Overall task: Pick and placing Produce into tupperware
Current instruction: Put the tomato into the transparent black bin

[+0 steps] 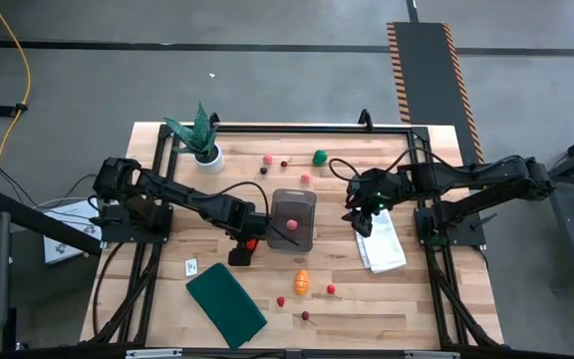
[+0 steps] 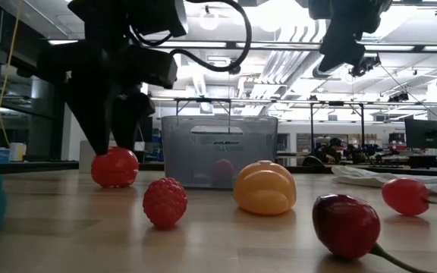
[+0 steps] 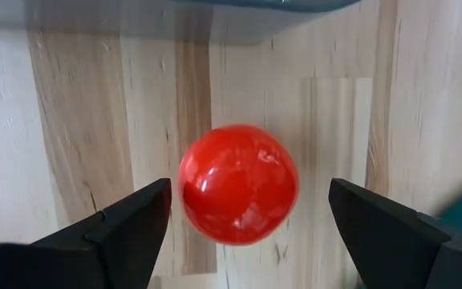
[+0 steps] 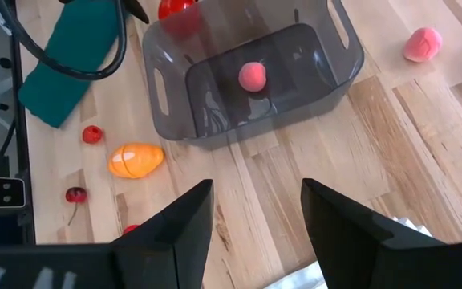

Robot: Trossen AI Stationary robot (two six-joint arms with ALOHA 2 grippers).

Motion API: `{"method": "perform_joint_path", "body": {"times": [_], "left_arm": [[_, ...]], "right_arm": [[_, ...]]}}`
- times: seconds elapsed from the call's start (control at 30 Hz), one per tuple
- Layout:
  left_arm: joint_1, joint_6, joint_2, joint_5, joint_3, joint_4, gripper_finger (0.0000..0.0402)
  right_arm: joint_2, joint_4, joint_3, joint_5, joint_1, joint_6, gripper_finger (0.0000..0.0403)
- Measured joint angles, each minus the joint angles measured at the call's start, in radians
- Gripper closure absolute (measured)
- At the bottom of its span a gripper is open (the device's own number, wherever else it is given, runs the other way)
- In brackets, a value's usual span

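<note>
The red ball [image 3: 239,185] rests on the wood beside the tupperware's [image 1: 293,219] near left corner. My left gripper [image 3: 249,197] is open, pointing down over the ball [image 1: 251,244], one finger on either side with a gap to each. The clear grey tupperware [image 4: 255,80] holds one pink piece [image 4: 253,76]. My right gripper [image 4: 255,213] is open and hovers over the white cloth [image 1: 380,239], right of the tupperware. The orange piece [image 1: 302,281] and small red pieces [image 1: 330,289] lie nearer the front edge. The green round one [image 1: 319,157] lies near the far edge.
A potted spiky plant [image 1: 202,140] stands at the far left. A dark green cloth [image 1: 225,304] lies at the near left, with a small card [image 1: 190,266] beside it. Pink and dark berries [image 1: 267,158] are scattered behind the tupperware. A raspberry [image 2: 165,202] and a cherry [image 2: 346,224] lie near the front.
</note>
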Motion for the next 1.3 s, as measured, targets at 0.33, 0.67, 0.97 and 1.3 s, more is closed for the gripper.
{"method": "perform_joint_path", "body": {"times": [0.33,0.67,0.97,1.3], "left_arm": [[0.000,0.007,0.000,-0.012,0.000,0.011,0.0073],[0.000,0.025,0.000,0.000,0.000,0.004,0.0073],[0.014,0.034,0.028,-0.002,0.000,0.000,0.0073],[0.013,0.054,0.036,-0.007,0.000,0.022,0.0073]], "right_arm": [[0.000,0.000,0.000,0.000,0.000,-0.005,0.0222],[0.000,0.001,0.000,0.003,0.000,-0.007,0.0222],[0.000,0.007,0.000,0.004,0.000,-0.007,0.0222],[0.000,0.008,0.000,0.004,0.000,-0.007,0.0222]]}}
